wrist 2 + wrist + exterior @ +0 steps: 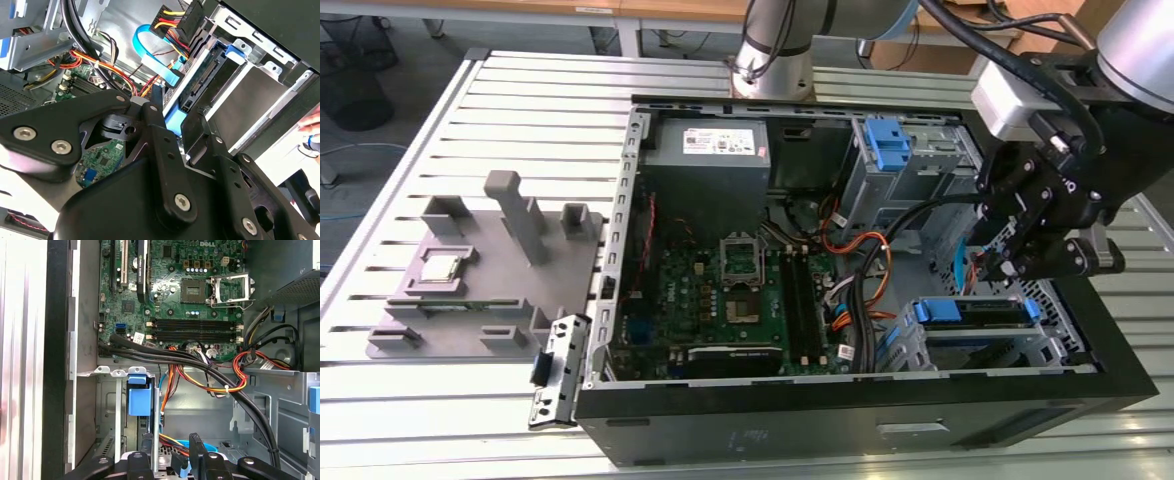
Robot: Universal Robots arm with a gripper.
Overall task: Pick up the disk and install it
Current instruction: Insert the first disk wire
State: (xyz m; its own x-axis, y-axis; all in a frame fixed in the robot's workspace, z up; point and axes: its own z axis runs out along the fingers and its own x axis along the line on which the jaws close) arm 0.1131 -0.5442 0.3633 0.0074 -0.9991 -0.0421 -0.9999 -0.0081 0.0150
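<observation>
The disk [970,312] stands on edge in the lower drive cage at the case's front right corner in the exterior view, with blue carrier rails along its edges. In the second wrist view its silver-grey face [252,95] and connector edge sit inside the cage. My gripper [1027,268] hangs just above that cage, over the disk's inner end. Both black fingers [150,117] stand apart, with a blue rail, a curved blue cable and orange-red wires seen behind the gap. In the first wrist view the gripper [170,452] is beside the carrier's blue tab [139,397]. It holds nothing.
The open computer case [607,330] rests on a slatted table. A lone blue bracket [887,142] sits in the upper bay and a grey power supply [707,150] at the back. Cable bundles [200,365] and a blue data cable [150,60] crowd the cage. A grey fixture [480,270] stands at the exterior view's left.
</observation>
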